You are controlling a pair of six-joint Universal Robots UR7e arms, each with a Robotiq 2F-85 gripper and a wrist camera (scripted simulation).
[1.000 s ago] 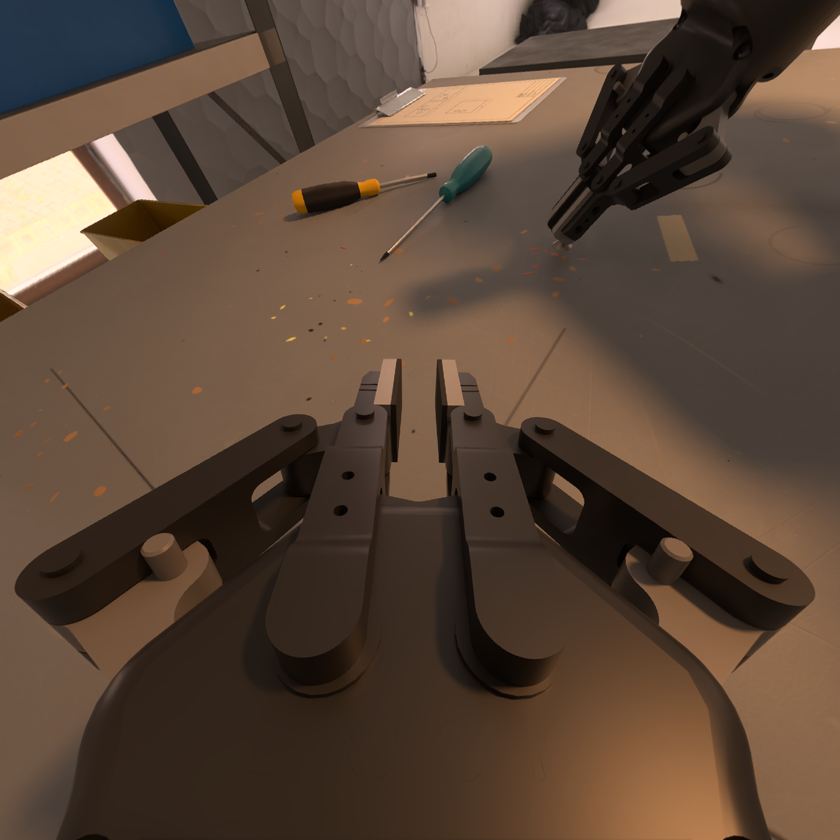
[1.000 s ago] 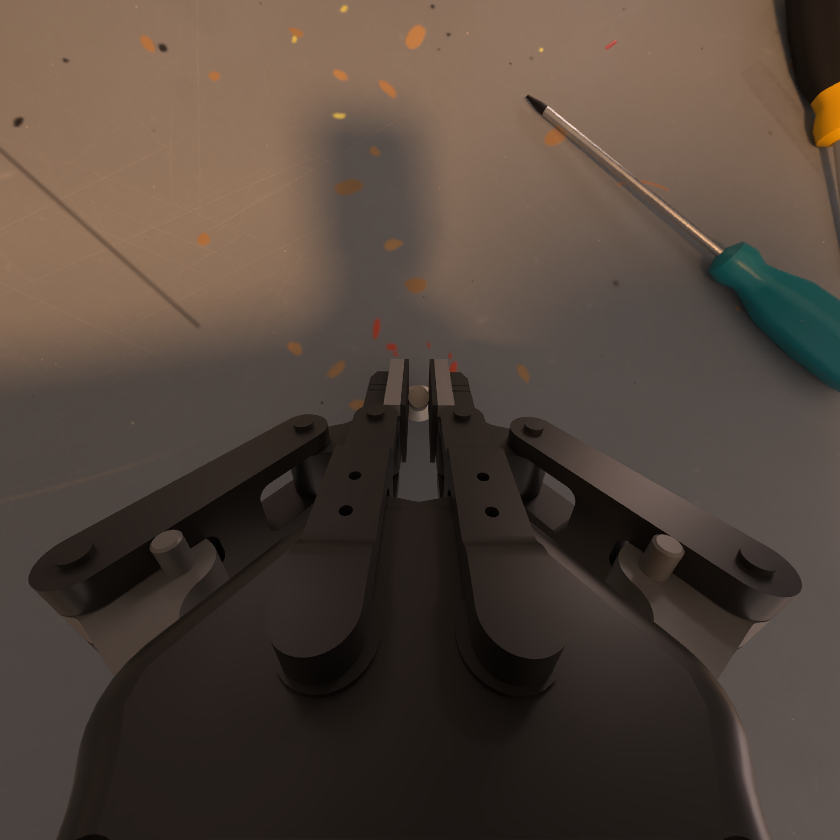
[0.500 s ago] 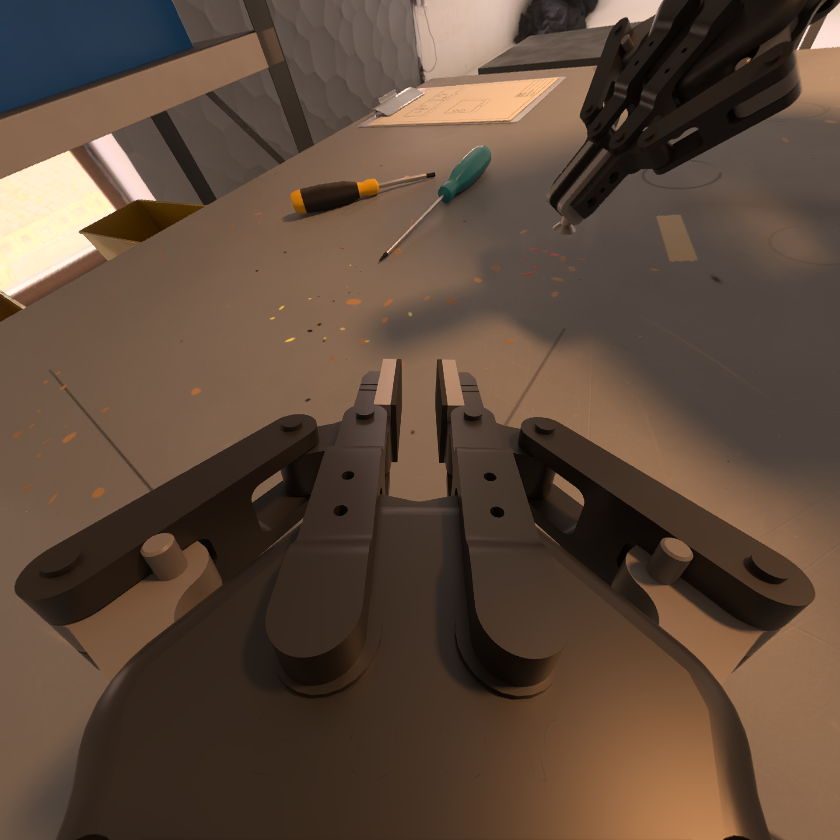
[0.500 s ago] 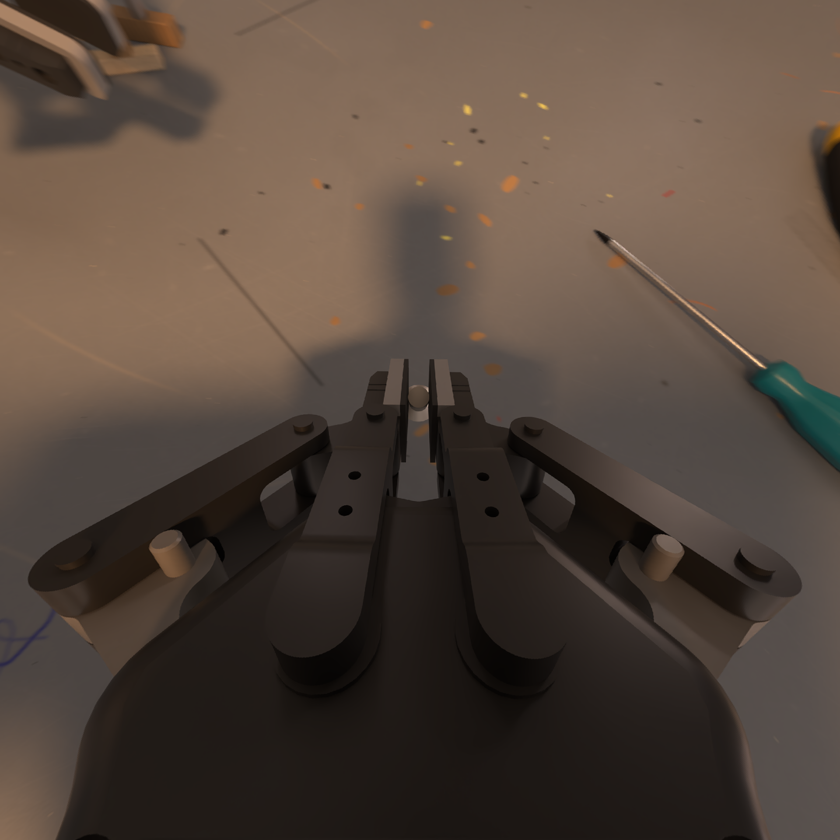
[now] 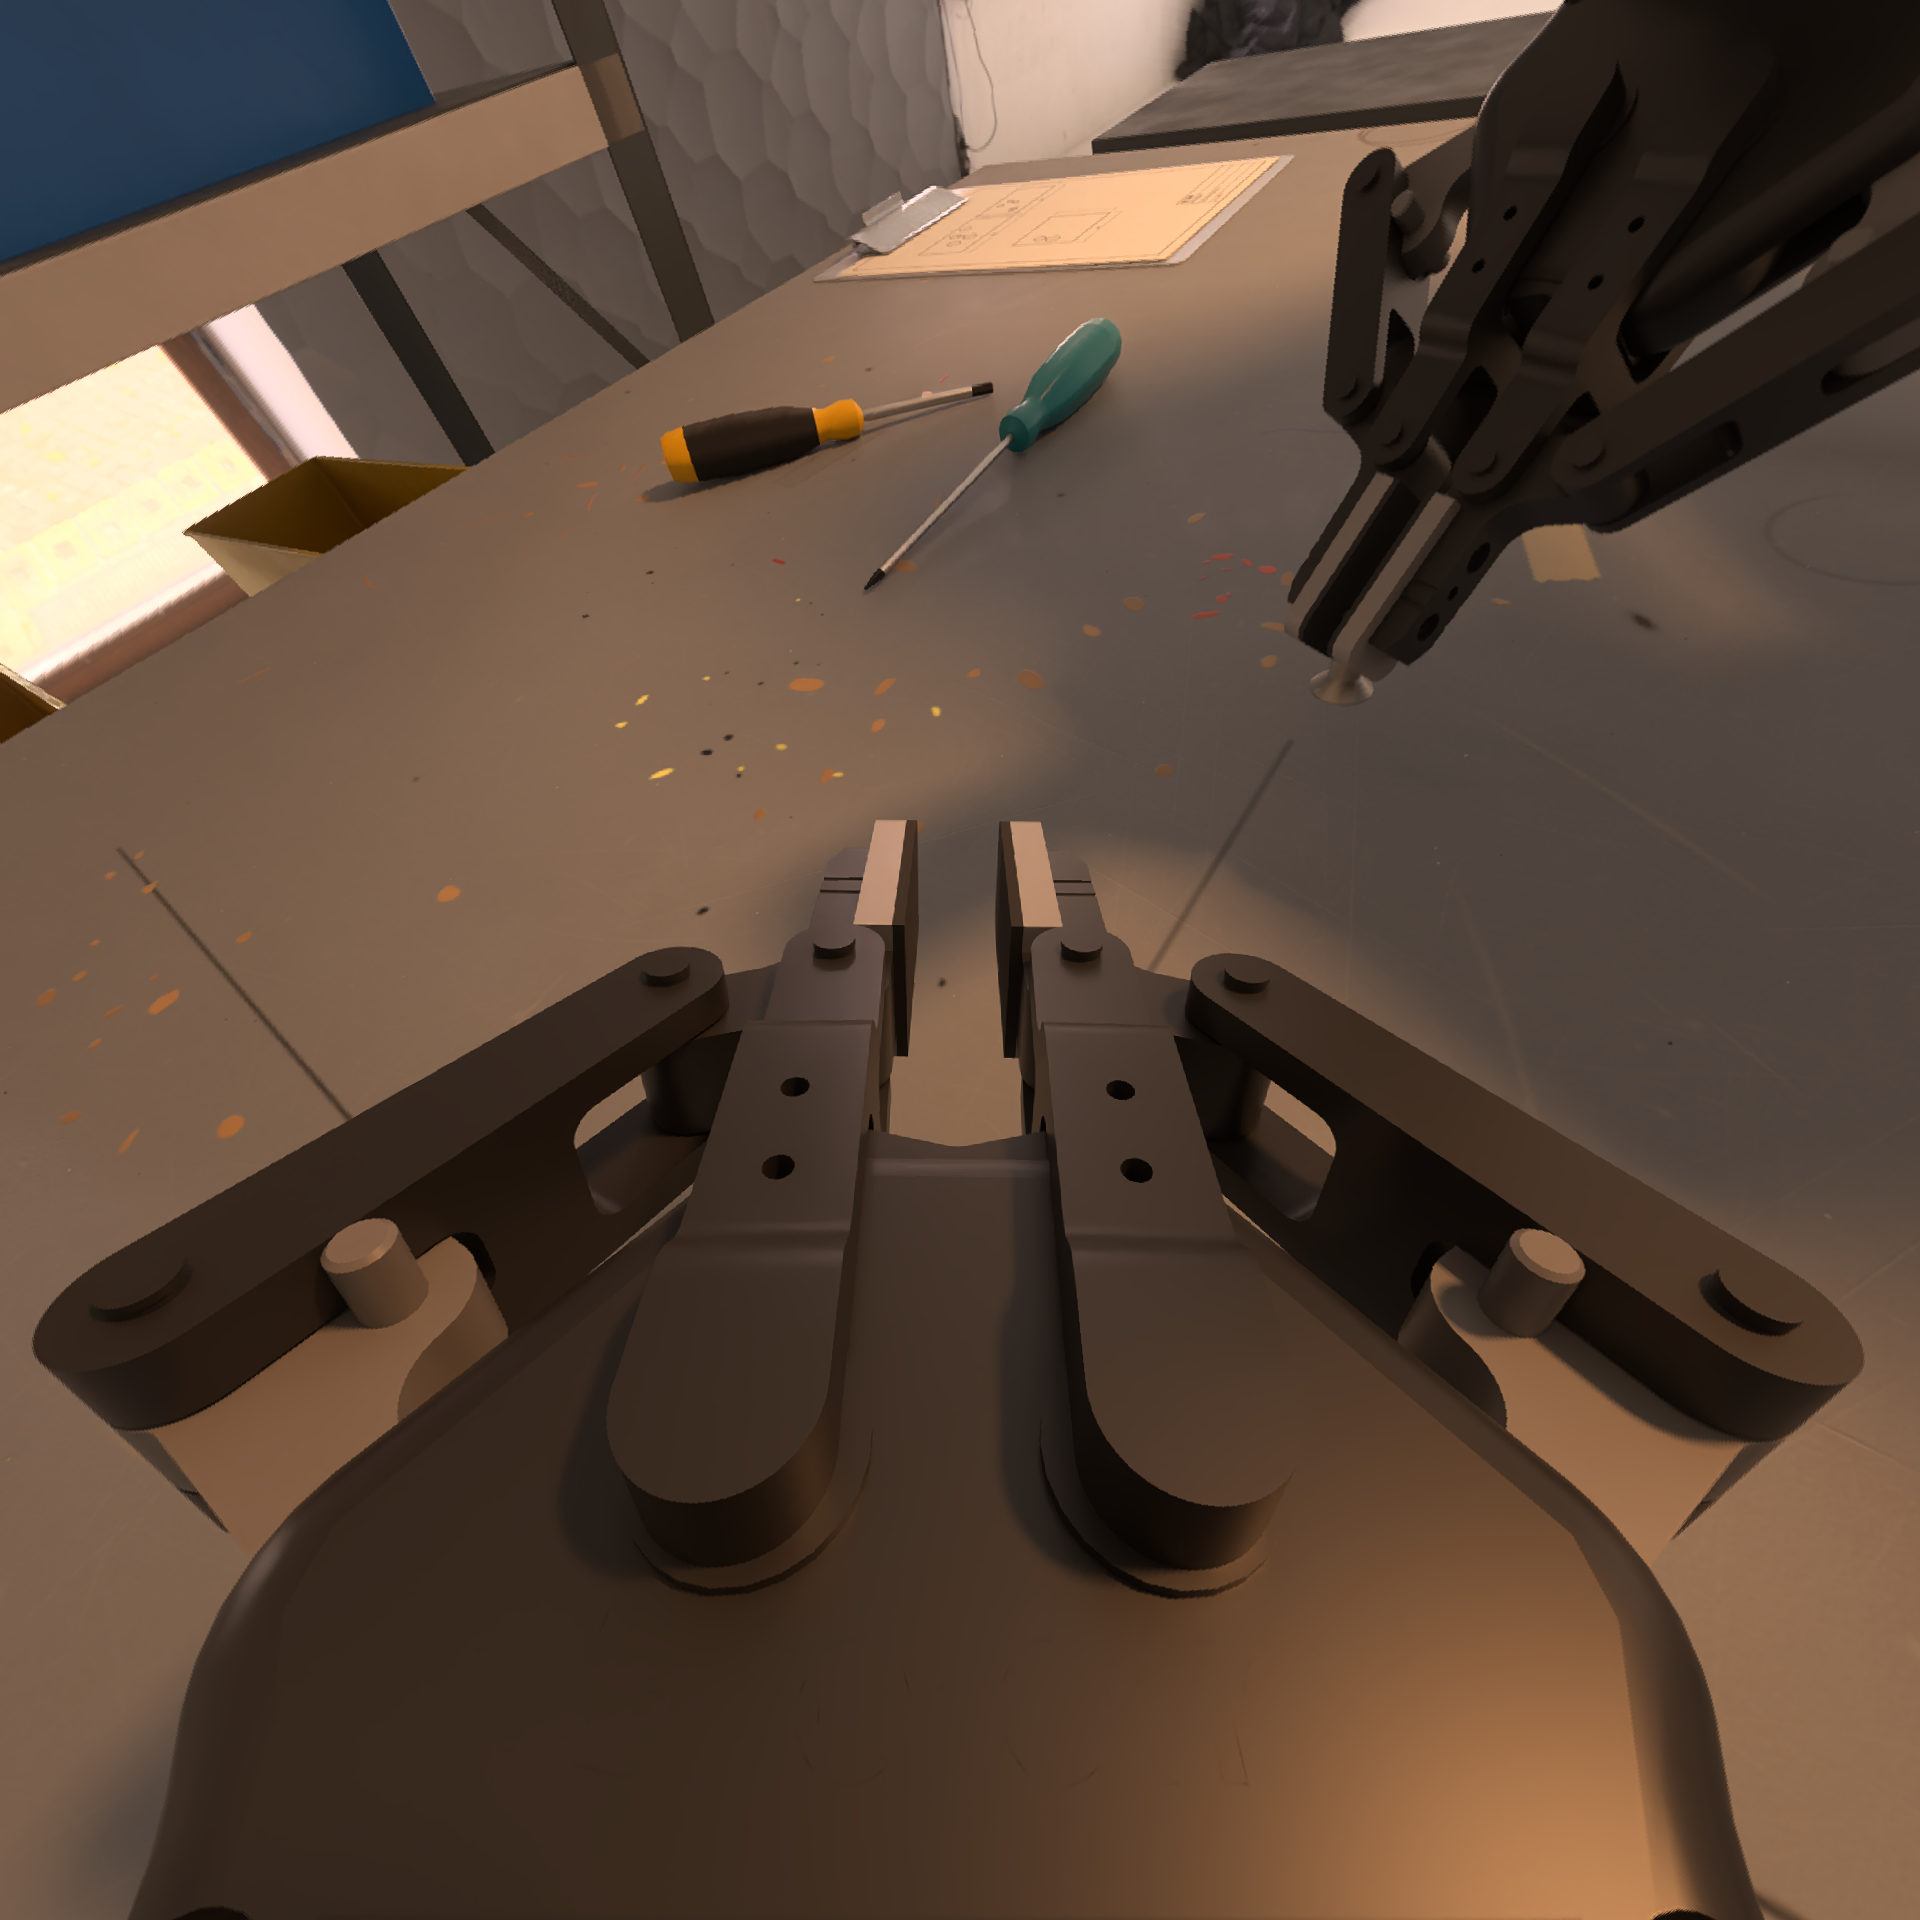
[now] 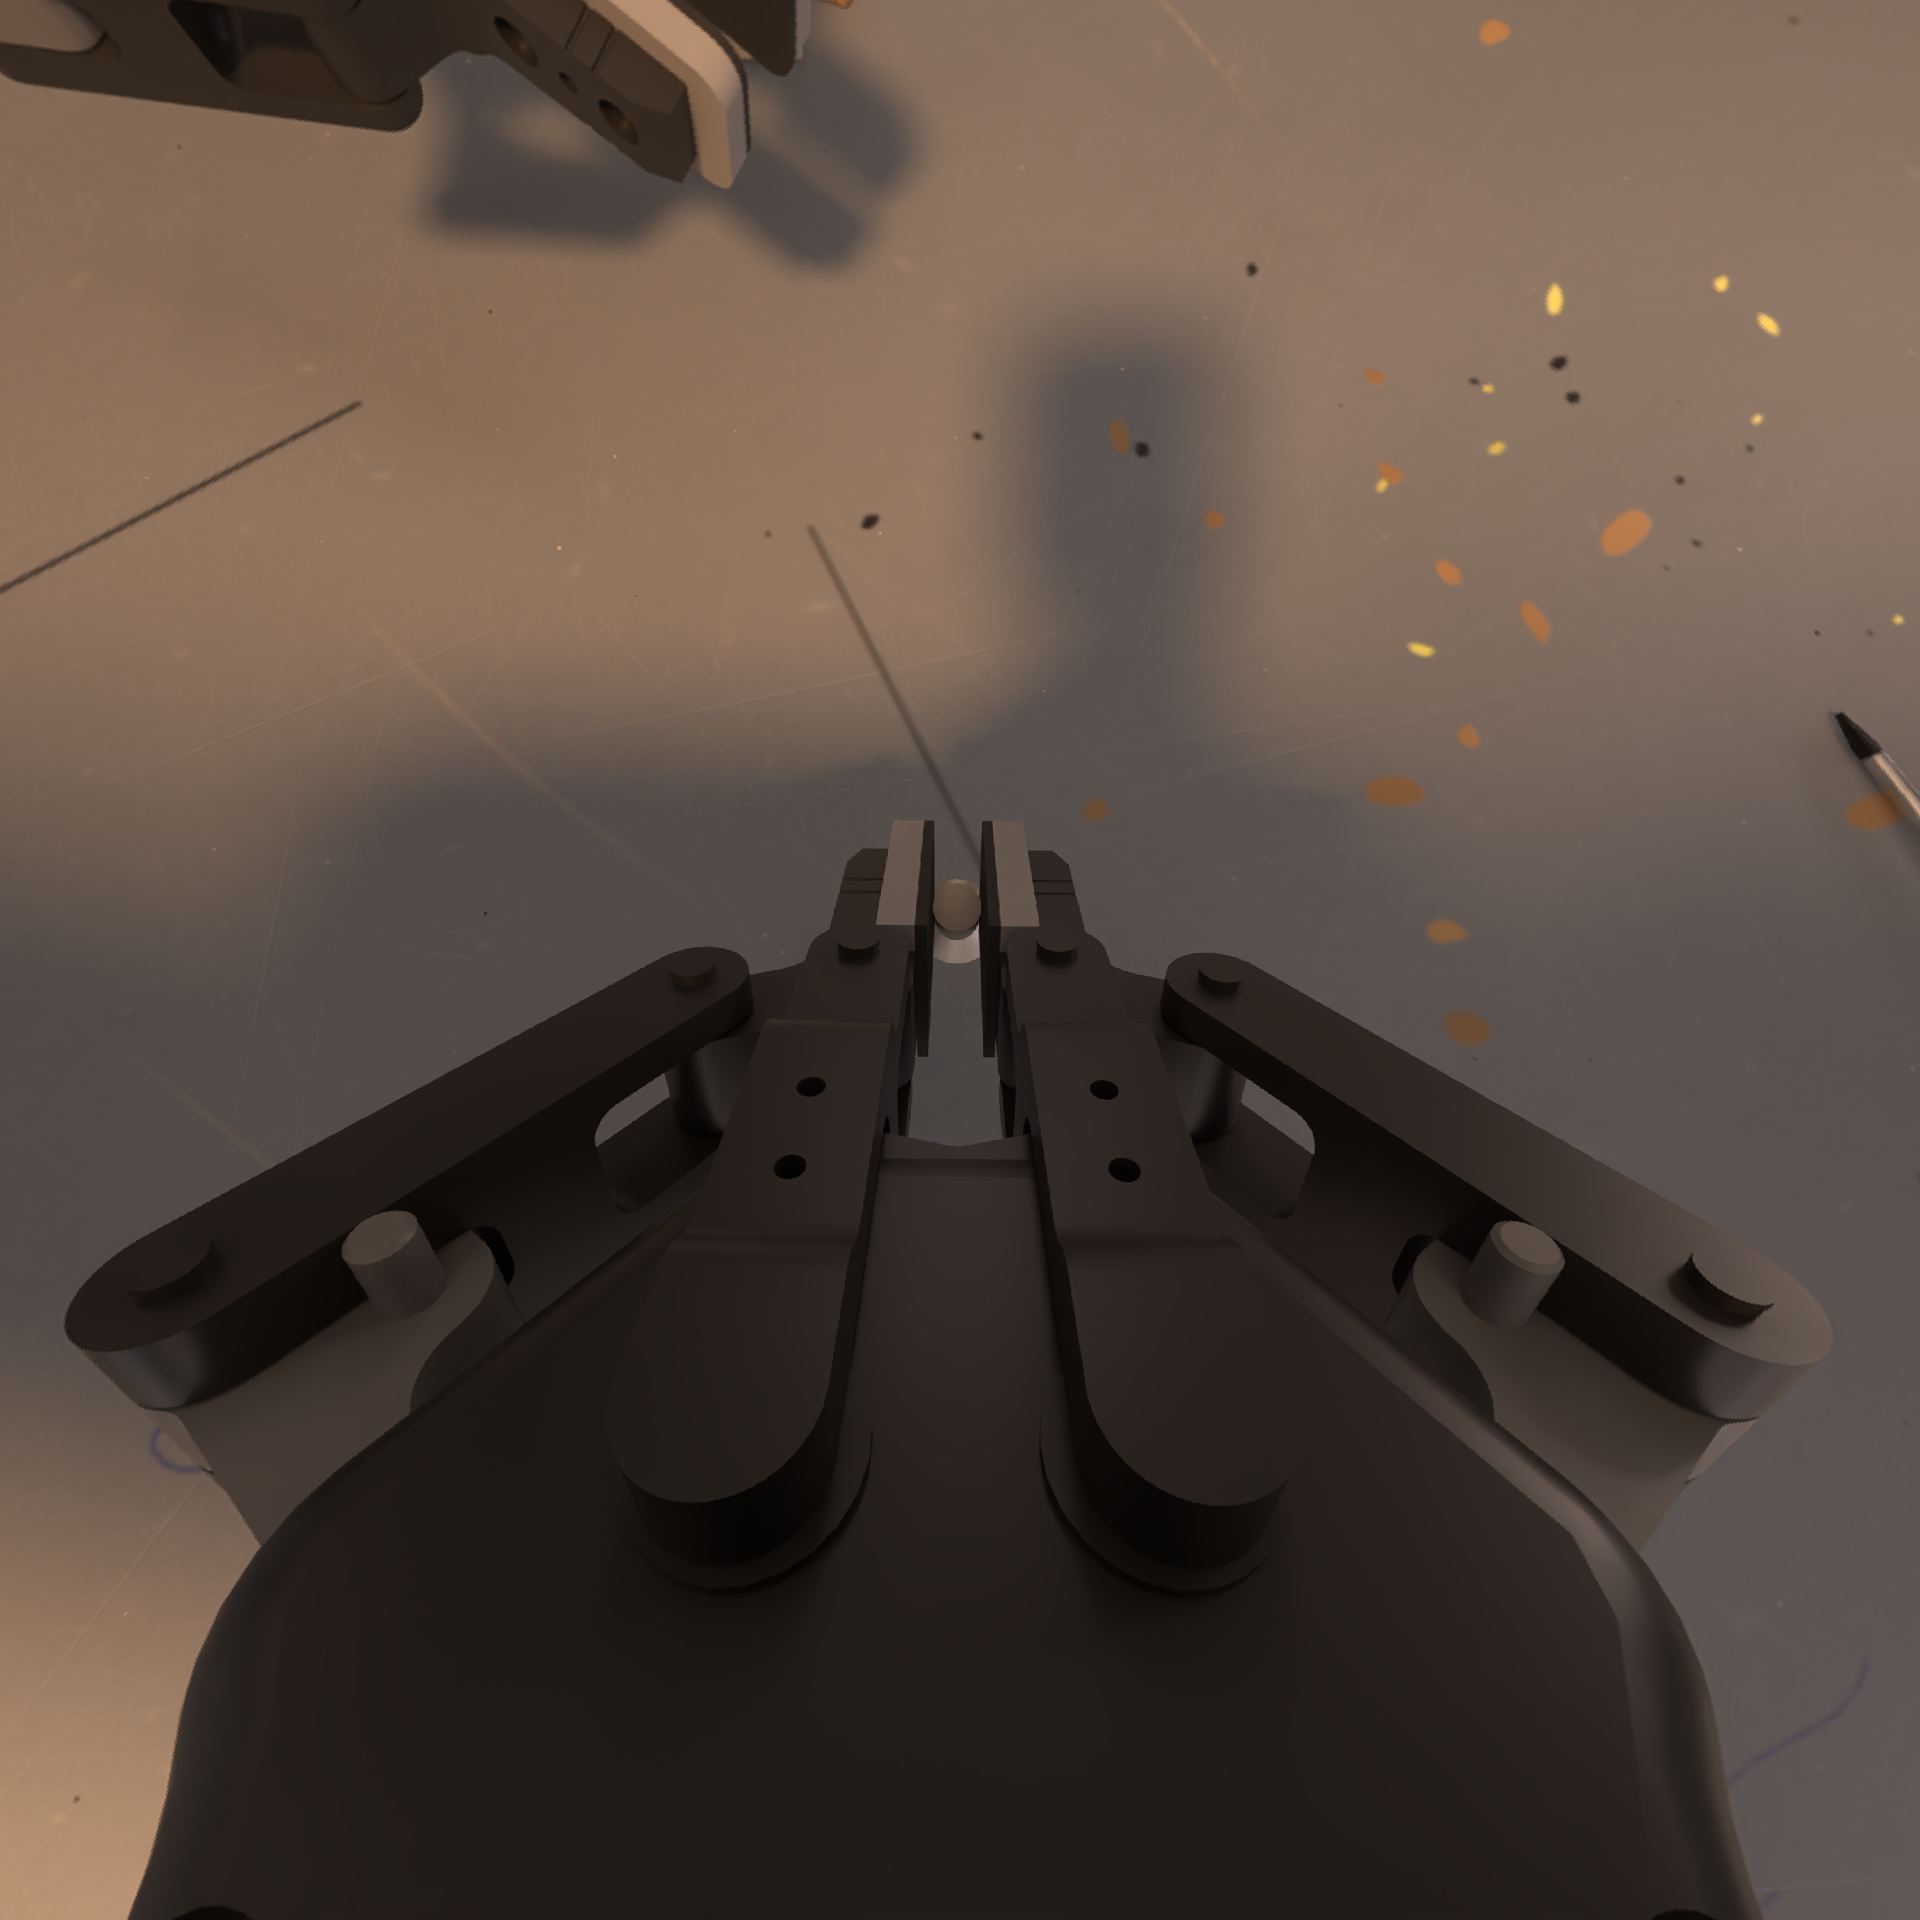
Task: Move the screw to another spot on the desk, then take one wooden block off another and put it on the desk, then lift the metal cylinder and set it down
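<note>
My right gripper [image 6: 956, 862] is shut on the small grey screw [image 6: 956, 906]; its rounded end shows between the pads. In the left wrist view the right gripper [image 5: 1351, 644] comes down from the upper right. It holds the screw [image 5: 1343, 681] head down, at or just above the desk surface. My left gripper [image 5: 956, 873] hovers low over the desk with its jaws a narrow gap apart and nothing between them. It also shows at the top left of the right wrist view [image 6: 717, 114]. No wooden blocks or metal cylinder are in view.
A black-and-orange screwdriver [image 5: 764, 442] and a teal screwdriver [image 5: 1060, 379] lie farther back; the teal one's tip [image 6: 1881, 769] shows at right. A clipboard with paper [image 5: 1070, 223], a cardboard box [image 5: 312, 509], a shelf frame [image 5: 623, 156] and a tape strip [image 5: 1558, 551] are beyond.
My right gripper lifted the screw off the desk, carried it nearer to my left gripper, and lowered it back towards the surface. The left gripper has not moved.
</note>
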